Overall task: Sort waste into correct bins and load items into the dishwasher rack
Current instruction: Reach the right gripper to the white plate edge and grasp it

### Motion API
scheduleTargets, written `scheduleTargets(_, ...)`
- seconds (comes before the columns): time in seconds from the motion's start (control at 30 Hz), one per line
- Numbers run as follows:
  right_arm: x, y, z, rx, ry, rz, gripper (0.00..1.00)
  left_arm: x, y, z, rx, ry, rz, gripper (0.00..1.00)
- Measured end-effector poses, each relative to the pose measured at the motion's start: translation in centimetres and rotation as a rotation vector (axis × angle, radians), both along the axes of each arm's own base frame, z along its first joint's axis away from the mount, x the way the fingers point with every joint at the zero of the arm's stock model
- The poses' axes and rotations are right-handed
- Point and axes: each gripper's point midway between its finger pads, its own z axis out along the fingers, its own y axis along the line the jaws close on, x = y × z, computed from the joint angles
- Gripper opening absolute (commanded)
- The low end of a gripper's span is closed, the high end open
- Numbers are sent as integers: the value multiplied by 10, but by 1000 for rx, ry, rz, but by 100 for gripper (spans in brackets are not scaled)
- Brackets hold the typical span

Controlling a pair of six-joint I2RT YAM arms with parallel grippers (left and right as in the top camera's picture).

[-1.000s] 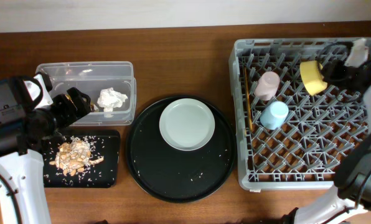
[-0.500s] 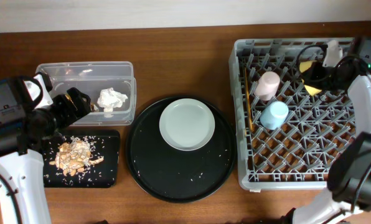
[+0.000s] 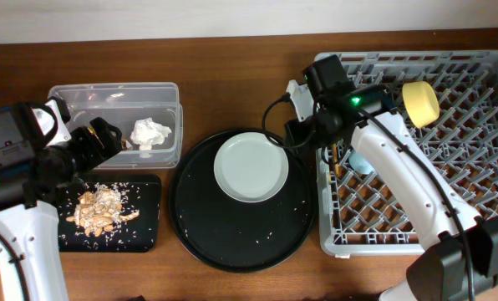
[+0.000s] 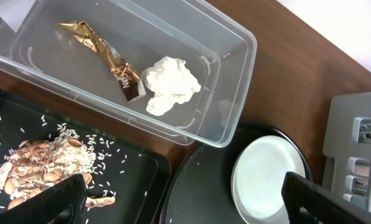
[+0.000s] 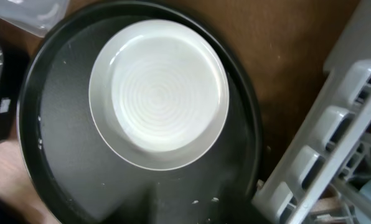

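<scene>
Dishwasher rack (image 3: 483, 180) on the right, biggest thing. It holds the yellow bowl (image 3: 420, 103) on its side near the far edge. The blue cup (image 3: 359, 160) and chopsticks (image 3: 335, 159) sit at its left side, half hidden under the right arm.

Round black tray (image 3: 232, 234) in the middle, a few rice grains on it. The pale blue plate (image 3: 251, 167) sits in its far half, not yet loaded.

Clear tub (image 3: 82, 94) far left, with the white tissue (image 3: 151, 132) and gold foil wrapper (image 4: 101, 50) inside, touching each other. Flat black tray (image 3: 149, 238) just in front of the tub, holding the food scraps (image 3: 103, 209) and rice.

Waste looks sorted, so the step in hand is likely the pink cup in the rack.

Right gripper (image 3: 295, 134) hovers at the tray's right edge, just beside the plate. Its wrist view looks down on the plate but shows no fingers clearly, but the jaws are partly open. Nothing seen in it.

Left gripper (image 4: 182, 183) is spread wide and empty, above the flat tray near the tub.

Next move likely: go back into the rack to the pink cup and close on it. The rim is thin and low, so a slip is possible.
</scene>
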Motion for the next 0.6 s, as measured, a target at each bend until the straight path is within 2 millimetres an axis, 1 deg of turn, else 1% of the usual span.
scheduleTargets(0.1, -6, 10, 1, 38, 38, -38, 99, 0, 0, 0, 0, 0, 0, 99)
scheduleTargets(0.13, -8, 12, 1, 51, 51, -46, 89, 0, 0, 0, 0, 0, 0, 99)
scheduleTargets(0.17, -10, 12, 1, 56, 62, -47, 70, 0, 0, 0, 0, 0, 0, 99)
scheduleTargets(0.2, -12, 13, 1, 60, 77, -55, 66, 0, 0, 0, 0, 0, 0, 99)
scheduleTargets(0.23, -14, 13, 0, 61, 88, -57, 57, 0, 0, 0, 0, 0, 0, 99)
scheduleTargets(0.27, -15, 12, -1, 61, 99, -72, 56, 0, 0, 0, 0, 0, 0, 99)
scheduleTargets(0.33, -18, 7, -10, 44, 131, -131, 51, 0, 0, 0, 0, 0, 0, 99)
scheduleTargets(0.47, -22, -7, -41, -21, 186, -254, 50, 0, 0, 0, 0, 0, 0, 100)
scheduleTargets(0.53, -20, -6, -58, -23, 179, -282, 47, 0, 0, 0, 0, 0, 0, 99)
scheduleTargets(0.6, -19, 2, -68, -14, 159, -272, 46, 0, 0, 0, 0, -1, 0, 99)
